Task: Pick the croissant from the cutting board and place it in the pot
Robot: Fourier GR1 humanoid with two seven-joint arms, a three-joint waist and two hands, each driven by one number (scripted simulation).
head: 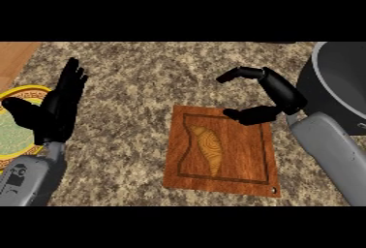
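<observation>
Tabletop (pixel 143 87): speckled granite surface filling most of the head view; a strip of bare wood shows at its far left corner.
Cutting board (pixel 247 160): reddish-brown wooden rectangle with a routed groove inside its border and a small hole at its near right corner; it lies flat near the middle of the tabletop, slightly turned.
Croissant (pixel 209 147): golden, elongated pastry lying on the left half of the cutting board, inside the groove, its long axis running from the board's far edge toward its near edge. Nothing touches it.
Pot (pixel 336 72): large dark grey vessel with a pale rim, standing at the tabletop's right edge and cut off by the view; its inside shows no contents in the visible part.
Plate (pixel 16 131): round, yellow patterned rim with a greenish centre, at the tabletop's left edge, partly hidden behind the left hand.
Right hand (pixel 275 94): black, above the far right corner of the cutting board, just beside the pot; fingers and thumb curved toward each other with a clear gap between them, holding nothing and apart from the croissant.
Left hand (pixel 53 109): black, fingers straight and pointing up, resting over the plate's right part at the left edge.
</observation>
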